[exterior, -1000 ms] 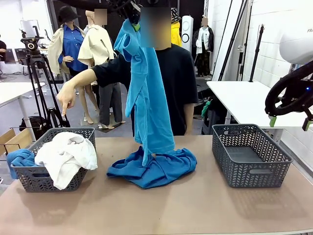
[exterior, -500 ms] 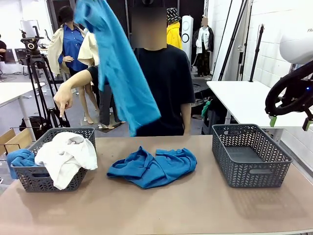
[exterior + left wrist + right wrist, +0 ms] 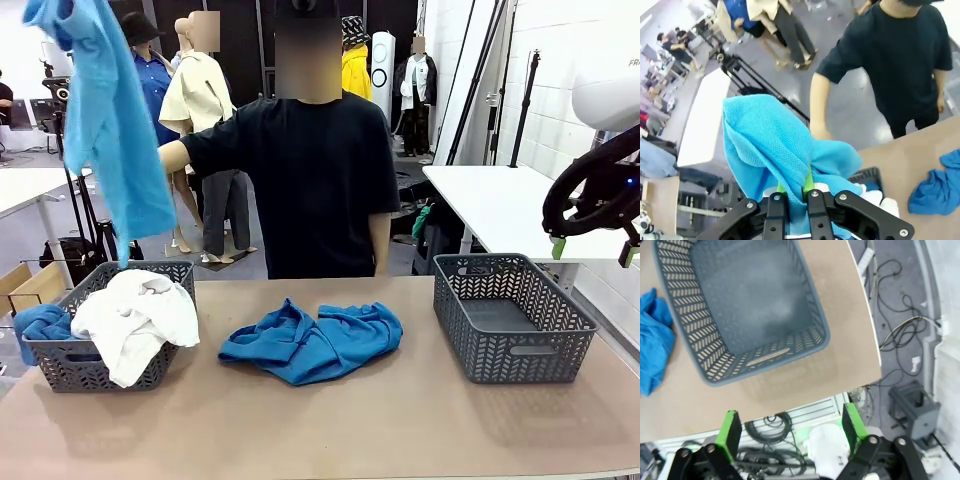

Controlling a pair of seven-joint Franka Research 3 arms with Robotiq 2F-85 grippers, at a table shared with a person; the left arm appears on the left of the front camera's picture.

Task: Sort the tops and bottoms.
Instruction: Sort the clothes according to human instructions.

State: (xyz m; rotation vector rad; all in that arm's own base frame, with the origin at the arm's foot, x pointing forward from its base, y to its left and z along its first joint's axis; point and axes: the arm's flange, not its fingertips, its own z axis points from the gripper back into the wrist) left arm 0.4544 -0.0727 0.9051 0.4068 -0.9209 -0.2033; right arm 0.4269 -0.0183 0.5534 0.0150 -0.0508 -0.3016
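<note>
Left claw (image 3: pixel 795 186) clamps the turquoise top (image 3: pixel 110 130) above left basket (image 3: pixel 60 366); right claw (image 3: pixel 789 412) gapes.

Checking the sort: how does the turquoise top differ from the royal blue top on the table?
The turquoise top hangs from the left claw above the left basket; the royal blue top lies crumpled on the table. The turquoise is lighter than the royal blue. Neither lies in a basket.
</note>
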